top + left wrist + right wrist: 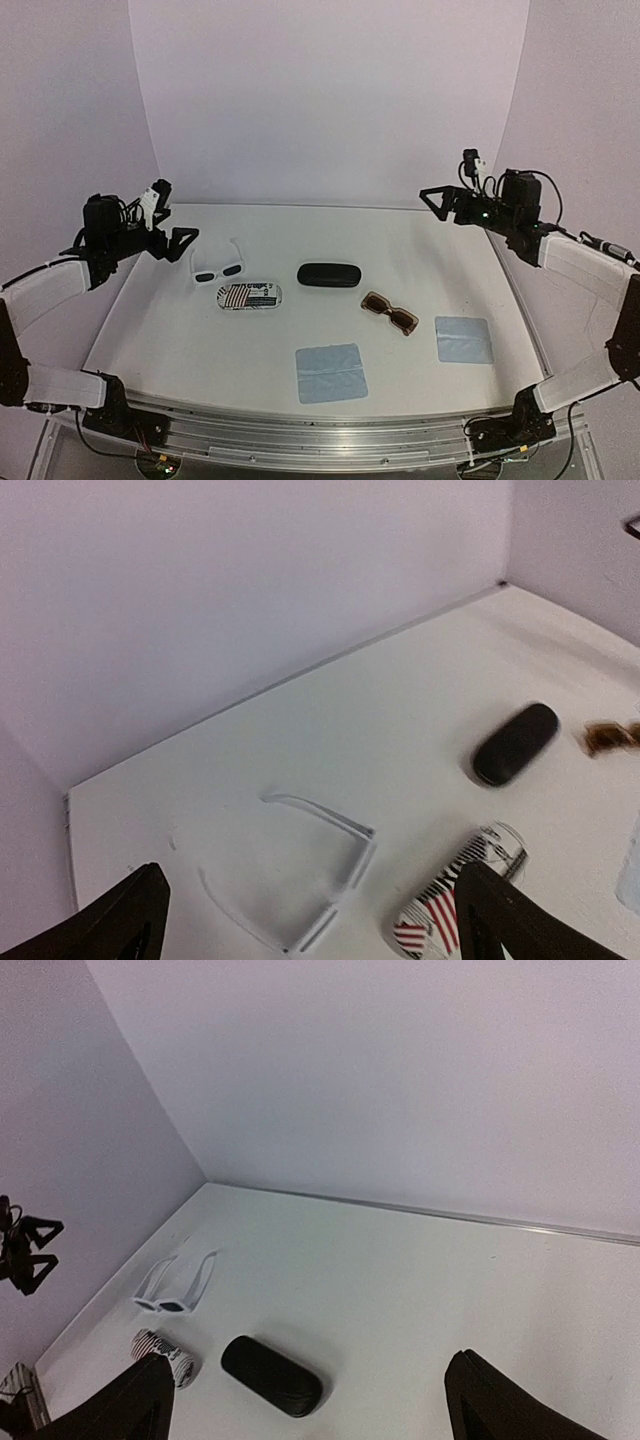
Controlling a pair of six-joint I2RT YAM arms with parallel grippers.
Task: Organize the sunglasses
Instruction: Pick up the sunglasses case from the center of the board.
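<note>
Sunglasses sit in two spots on the counter [400,240]: the white pair [218,268] is at the left, just behind the striped case [249,295], and the brown pair [390,313] is right of centre, in front of the black case [329,274]. Two blue cloths [331,372] lie nearer my bases. My left jaws and right jaws are both spread wide and empty, raised near the counter's side edges, well apart from everything. I judge the first reach is the step in hand. Next I'd lower the left jaws onto the white pair, whose arms my left wrist view shows unfolded. My right wrist view misses the brown pair and the cloths; only the top view shows everything.
</note>
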